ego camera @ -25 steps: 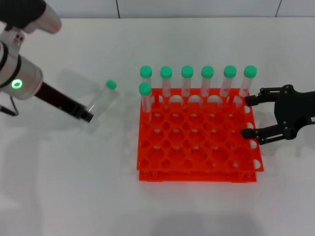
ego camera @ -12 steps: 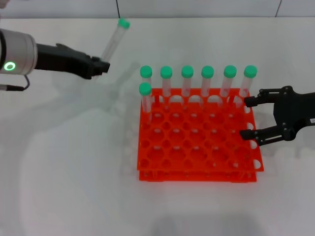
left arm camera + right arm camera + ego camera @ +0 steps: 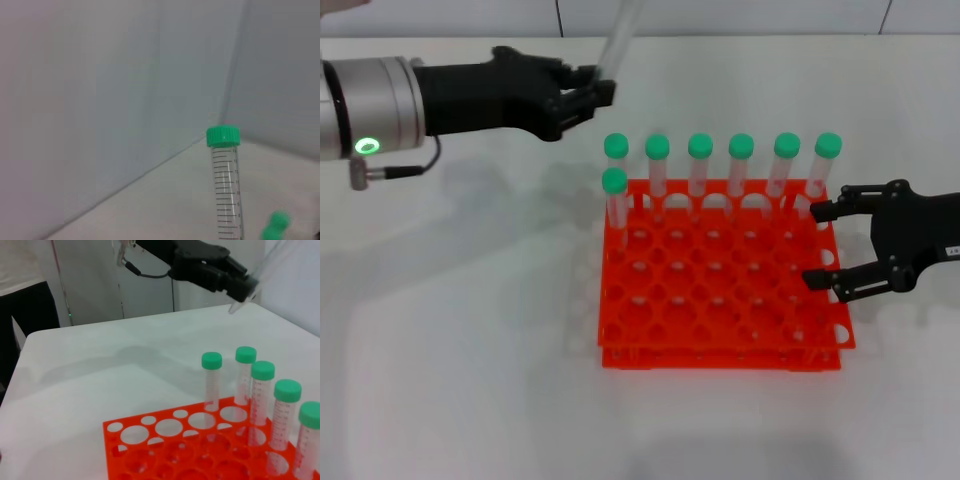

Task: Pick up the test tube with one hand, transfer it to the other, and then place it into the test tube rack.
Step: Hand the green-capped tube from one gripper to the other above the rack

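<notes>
Table (image 3: 460,350) white, pale wall behind; left claw (image 3: 592,95) clamps test tube (image 3: 617,35); right claw (image 3: 830,245) agape, empty.

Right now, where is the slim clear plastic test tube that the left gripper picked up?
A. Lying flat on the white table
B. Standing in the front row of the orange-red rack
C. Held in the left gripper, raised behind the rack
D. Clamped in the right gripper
C: the left gripper is shut on the test tube, lifted beyond the orange-red test tube rack; the right gripper sits open and empty at the rack's right edge.
</notes>
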You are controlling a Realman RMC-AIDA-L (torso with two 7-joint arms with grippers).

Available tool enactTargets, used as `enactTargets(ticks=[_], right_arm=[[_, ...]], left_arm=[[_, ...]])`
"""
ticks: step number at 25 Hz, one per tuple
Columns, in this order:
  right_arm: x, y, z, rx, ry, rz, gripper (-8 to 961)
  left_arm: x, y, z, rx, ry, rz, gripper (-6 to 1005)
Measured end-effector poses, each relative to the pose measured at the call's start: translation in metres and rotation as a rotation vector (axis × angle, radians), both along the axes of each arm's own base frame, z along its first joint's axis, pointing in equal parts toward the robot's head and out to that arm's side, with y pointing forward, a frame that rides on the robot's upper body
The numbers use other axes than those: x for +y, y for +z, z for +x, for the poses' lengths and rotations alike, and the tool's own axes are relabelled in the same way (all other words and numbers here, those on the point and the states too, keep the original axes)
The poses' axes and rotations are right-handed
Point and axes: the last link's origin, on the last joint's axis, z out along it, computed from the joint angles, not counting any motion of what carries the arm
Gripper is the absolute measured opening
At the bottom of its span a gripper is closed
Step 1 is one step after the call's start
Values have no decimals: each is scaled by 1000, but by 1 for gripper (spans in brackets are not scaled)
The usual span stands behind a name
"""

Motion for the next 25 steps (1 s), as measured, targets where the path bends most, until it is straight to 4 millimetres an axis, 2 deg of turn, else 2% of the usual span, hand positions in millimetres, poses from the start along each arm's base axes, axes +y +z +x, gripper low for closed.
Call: enactTargets(ticks=[8,15,25], right_arm=[[-2,-2,-1,6,6,-5,841],[-2,-4,-3,11,7,-10,835],[-2,-4,-3,12,7,-8,826]], left_arm=[[-11,-20,8,-33,-192,-126,201],[-1,-38,8,29,-193,-250,202],[6,-52,17,101,-243,-287,204]])
